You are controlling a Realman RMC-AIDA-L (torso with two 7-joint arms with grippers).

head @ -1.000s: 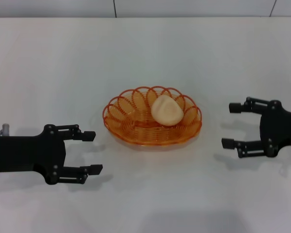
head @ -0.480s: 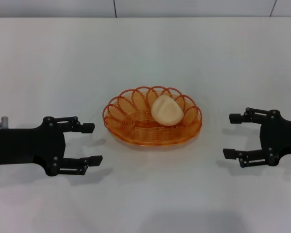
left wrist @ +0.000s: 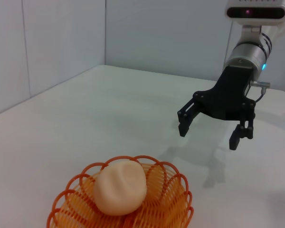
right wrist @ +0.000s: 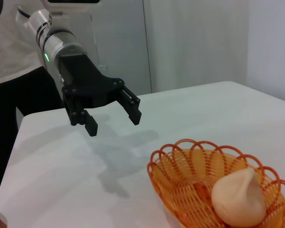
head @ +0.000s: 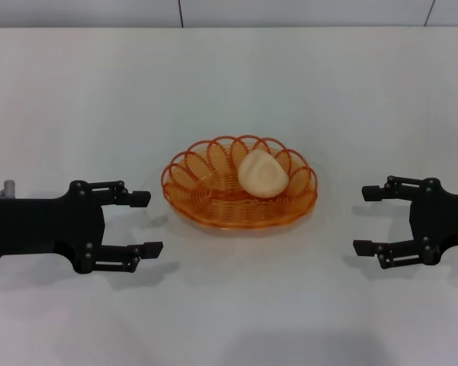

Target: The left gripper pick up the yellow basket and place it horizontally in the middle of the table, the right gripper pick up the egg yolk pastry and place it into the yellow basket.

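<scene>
Quick count of what was on there: one basket, one pastry, two grippers, that's it. The yellow basket (head: 240,192) sat in the middle of the table (head: 229,84), lying with its long side across the view. It was an oval of orange-yellow wire with a looped, scalloped rim and a ribbed bowl woven in rings. The single egg yolk pastry (head: 261,173) was inside it, toward the right and far side of the bowl, leaning up near the rim loops. Smooth, pale cream-peach, rounded dome with a soft crease across the top; in the right wrist view it came to a bit of a point.

The left gripper (head: 144,223) hovered to the left of the basket, near it but not touching, with its two black fingers spread wide and nothing between them. The right gripper (head: 366,220) was on the other side, a little farther off, its fingers also spread apart and empty. Both pointed in toward the basket.

No writing I could read anywhere. The tabletop was plain white and matte, with soft shadows under each claw.
</scene>
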